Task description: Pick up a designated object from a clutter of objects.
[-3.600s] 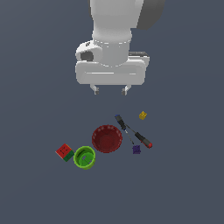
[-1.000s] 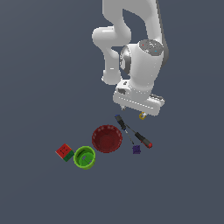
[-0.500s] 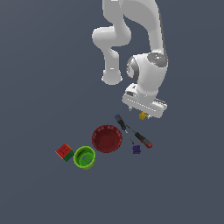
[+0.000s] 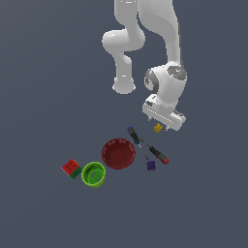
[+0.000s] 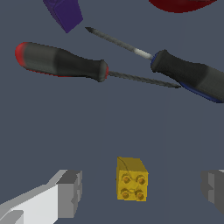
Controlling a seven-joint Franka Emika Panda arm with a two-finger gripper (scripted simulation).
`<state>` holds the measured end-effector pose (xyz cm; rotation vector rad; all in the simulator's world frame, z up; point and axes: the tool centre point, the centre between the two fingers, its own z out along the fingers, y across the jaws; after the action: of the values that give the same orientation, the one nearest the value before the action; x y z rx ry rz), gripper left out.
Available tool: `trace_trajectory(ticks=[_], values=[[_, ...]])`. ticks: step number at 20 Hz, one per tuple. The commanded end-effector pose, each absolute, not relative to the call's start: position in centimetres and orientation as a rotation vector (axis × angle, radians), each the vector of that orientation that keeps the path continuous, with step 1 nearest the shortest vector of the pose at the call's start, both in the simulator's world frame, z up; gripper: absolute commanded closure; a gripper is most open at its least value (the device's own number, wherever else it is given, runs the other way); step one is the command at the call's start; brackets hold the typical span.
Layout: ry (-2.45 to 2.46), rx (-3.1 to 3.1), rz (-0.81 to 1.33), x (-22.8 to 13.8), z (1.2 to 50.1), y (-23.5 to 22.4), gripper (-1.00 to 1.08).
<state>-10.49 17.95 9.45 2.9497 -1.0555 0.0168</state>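
The designated object is a tiny yellow block [image 5: 131, 179] with studded darker marks; in the exterior view the yellow block [image 4: 158, 128] peeks out just under the white hand. My gripper [image 4: 162, 127] hovers right over it and stands open, with one grey finger [image 5: 69, 193] on each side of the block and a gap between pads and block. The rest of the clutter lies nearby: two crossed screwdrivers [image 4: 147, 146], a tiny purple block [image 4: 151, 165], a red bowl [image 4: 118, 154], a green cup [image 4: 93, 174] and a red-and-green cube [image 4: 71, 168].
In the wrist view a red-tipped screwdriver handle [image 5: 61, 61] and a black-and-blue screwdriver handle [image 5: 192, 76] lie just beyond the yellow block, with the purple block [image 5: 64, 13] and the bowl's rim [image 5: 179, 5] farther off. The white arm [image 4: 145, 43] rises behind the hand.
The arm has swung from high over the scene toward the exterior view's right and come down. The hand now sits low over the yellow block. The objects have not moved.
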Motion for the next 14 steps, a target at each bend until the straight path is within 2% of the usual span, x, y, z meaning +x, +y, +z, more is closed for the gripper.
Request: trace_trajectory(ticks=[1,14], values=[[-1.095,2.939,0.013,-11.4,8.7,18.6,-0.92],[-1.166,2.917,0.000,-13.2,7.3,19.8,-0.92]])
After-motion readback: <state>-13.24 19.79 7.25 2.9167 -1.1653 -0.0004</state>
